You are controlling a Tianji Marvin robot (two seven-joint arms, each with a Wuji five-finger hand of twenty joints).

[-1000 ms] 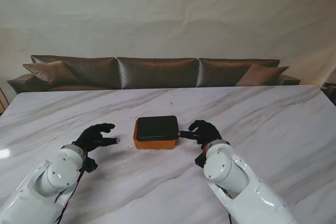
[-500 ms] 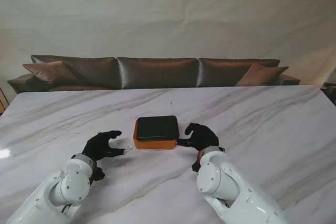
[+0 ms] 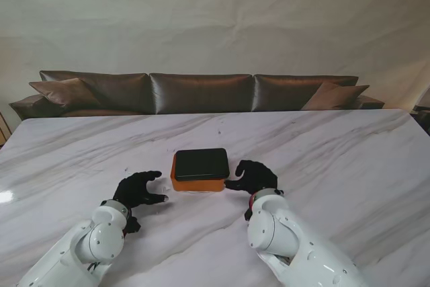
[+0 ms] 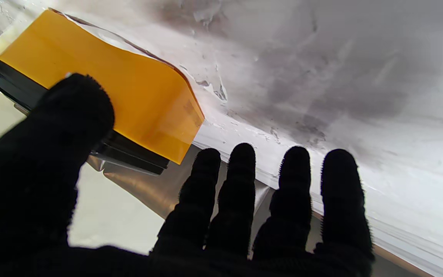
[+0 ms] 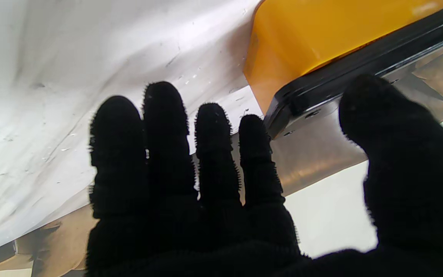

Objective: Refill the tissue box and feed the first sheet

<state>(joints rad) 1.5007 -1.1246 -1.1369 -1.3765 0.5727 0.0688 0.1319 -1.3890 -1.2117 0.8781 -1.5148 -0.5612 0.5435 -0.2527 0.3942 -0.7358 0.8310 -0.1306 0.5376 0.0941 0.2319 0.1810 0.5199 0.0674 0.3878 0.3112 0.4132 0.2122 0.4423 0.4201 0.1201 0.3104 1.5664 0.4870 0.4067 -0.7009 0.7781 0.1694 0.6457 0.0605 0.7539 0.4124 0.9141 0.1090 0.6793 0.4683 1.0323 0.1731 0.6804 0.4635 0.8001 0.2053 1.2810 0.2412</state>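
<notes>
An orange tissue box with a black lid sits in the middle of the marble table. My left hand, black-gloved, rests to the box's left with fingers spread, a small gap from it. On the box's right my right hand is open too, its thumb close to the lid's edge. The left wrist view has the orange box beyond the spread fingers. The right wrist view has the lid's corner just beyond the thumb. Neither hand holds anything. No tissue is visible.
A brown leather sofa stands beyond the table's far edge, against a pale wall. A tiny pale scrap lies on the table between my left hand and the box.
Both arms have pulled back towards me and inward. The left hand moved right, nearer the box; the right hand shifted slightly left. The box has not moved.
</notes>
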